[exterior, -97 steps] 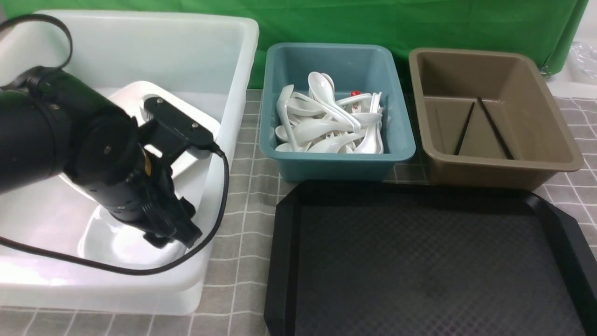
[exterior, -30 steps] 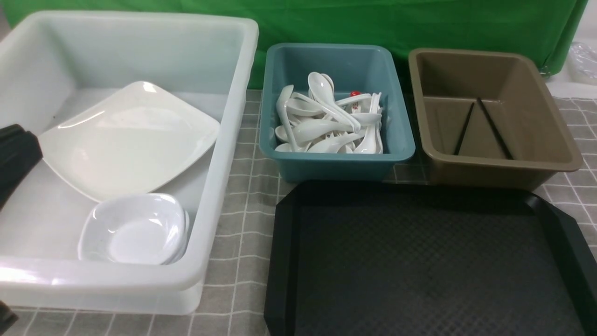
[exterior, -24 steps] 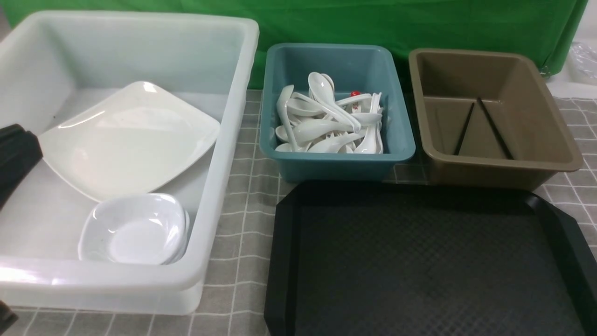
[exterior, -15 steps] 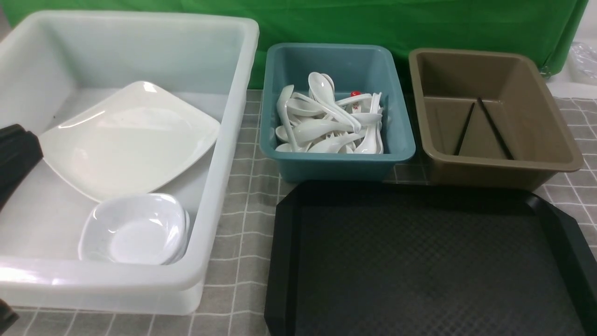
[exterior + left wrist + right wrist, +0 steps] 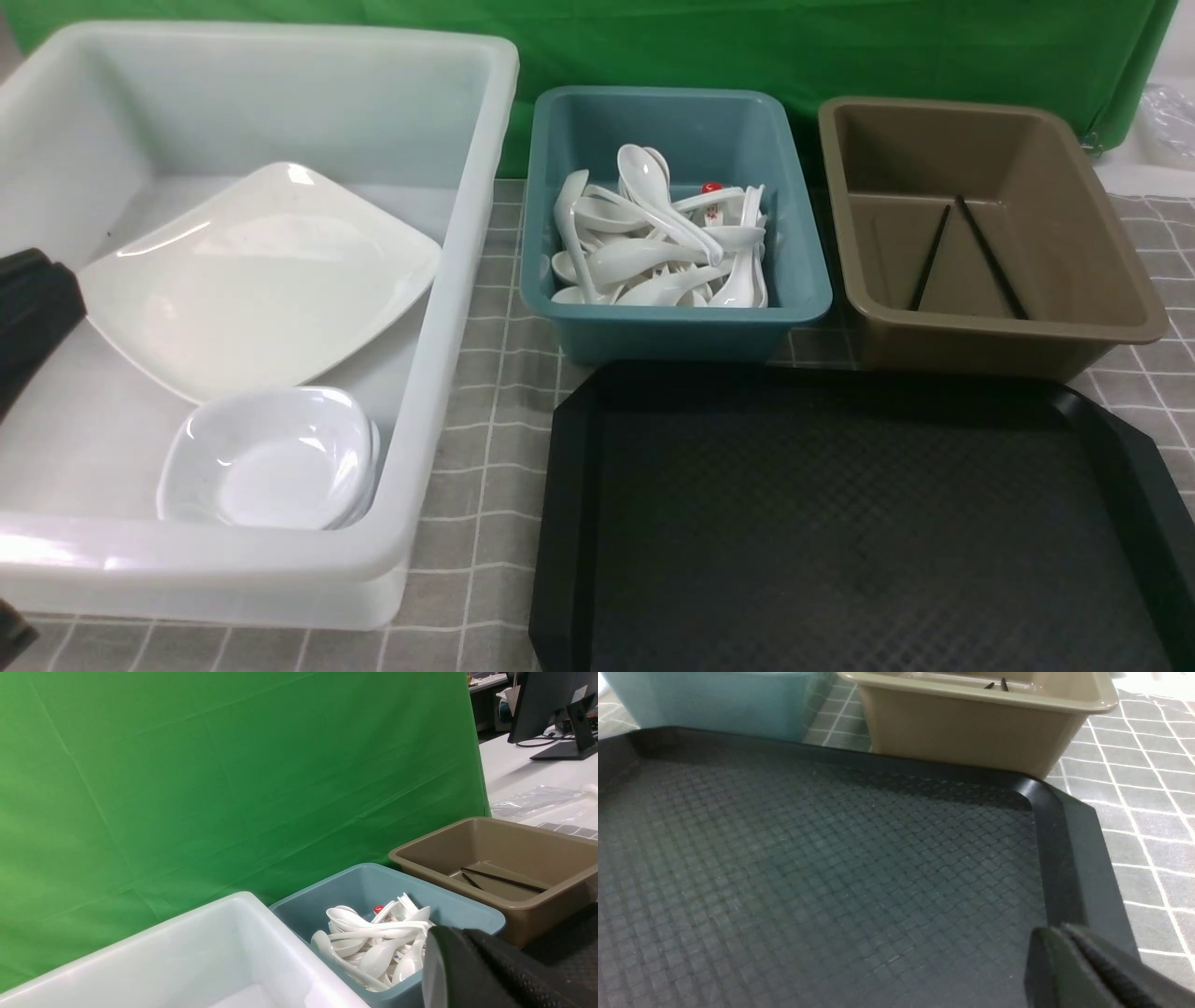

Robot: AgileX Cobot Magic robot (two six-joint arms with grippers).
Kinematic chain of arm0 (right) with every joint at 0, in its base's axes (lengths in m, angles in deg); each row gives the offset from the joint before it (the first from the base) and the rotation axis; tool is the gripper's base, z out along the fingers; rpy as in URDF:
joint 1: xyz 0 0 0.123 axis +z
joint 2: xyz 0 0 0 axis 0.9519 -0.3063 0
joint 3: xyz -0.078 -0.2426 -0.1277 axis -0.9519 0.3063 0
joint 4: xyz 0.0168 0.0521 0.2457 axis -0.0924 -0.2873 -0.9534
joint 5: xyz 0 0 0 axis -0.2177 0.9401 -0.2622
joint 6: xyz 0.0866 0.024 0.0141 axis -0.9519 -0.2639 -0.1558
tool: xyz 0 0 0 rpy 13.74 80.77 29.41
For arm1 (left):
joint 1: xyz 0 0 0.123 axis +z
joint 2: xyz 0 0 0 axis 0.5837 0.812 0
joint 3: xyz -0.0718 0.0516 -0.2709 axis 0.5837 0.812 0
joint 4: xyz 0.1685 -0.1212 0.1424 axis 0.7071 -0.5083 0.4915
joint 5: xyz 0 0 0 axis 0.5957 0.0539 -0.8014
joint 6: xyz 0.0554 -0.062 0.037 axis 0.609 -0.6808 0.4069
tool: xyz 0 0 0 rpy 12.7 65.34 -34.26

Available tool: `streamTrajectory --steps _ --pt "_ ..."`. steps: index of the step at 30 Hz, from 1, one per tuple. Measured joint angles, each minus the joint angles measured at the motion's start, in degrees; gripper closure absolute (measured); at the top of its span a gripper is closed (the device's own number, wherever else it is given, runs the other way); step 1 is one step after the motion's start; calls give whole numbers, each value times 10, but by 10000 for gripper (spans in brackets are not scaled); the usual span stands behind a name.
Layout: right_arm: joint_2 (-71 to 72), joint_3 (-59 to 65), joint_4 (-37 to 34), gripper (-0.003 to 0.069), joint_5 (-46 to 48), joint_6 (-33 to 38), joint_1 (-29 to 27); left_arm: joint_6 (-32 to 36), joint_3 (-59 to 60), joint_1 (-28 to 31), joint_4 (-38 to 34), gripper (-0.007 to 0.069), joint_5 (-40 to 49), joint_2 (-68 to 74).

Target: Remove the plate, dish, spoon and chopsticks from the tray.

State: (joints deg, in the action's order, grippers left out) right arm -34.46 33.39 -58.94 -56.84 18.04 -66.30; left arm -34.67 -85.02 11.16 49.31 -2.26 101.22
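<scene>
With both claws clenched on nothing, the job looked finished and only a check remained. The left gripper (image 5: 472, 970) showed in its wrist view as 2 black pads pressed flat together, poised high by the left side of the white bin; in the front view only a dark piece of the left arm (image 5: 28, 308) sat at the edge by the white bin (image 5: 448, 308). The right gripper (image 5: 1083, 970) likewise had its pads shut with no gap and hung low over the near right part of the tray (image 5: 569, 523), holding nothing.

Outward from there, the tray floor was bare in both the front view and the right wrist view. 1 plate (image 5: 257, 280) lay tilted in the white bin, its near corner resting beside the dish (image 5: 271, 457); the layered rim suggested 2 or more small dishes nested, though I could not tell the exact count. The spoon could not be singled out from the pile of spoons (image 5: 653, 247) in the teal tub, which held roughly 10, too tangled to count exactly. 2 chopsticks (image 5: 966, 252) lay in a narrow V on the floor of the brown tub (image 5: 1008, 331). There were 3 containers and 1 tray.

By my judgement nothing was left to lift; the next move called only for parking both arms clear.
</scene>
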Motion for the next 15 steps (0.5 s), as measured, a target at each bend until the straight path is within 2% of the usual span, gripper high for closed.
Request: streamTrajectory --steps 15 --pt "0 0 0 586 -1 -9 0 0 0 0 8 613 -5 1"
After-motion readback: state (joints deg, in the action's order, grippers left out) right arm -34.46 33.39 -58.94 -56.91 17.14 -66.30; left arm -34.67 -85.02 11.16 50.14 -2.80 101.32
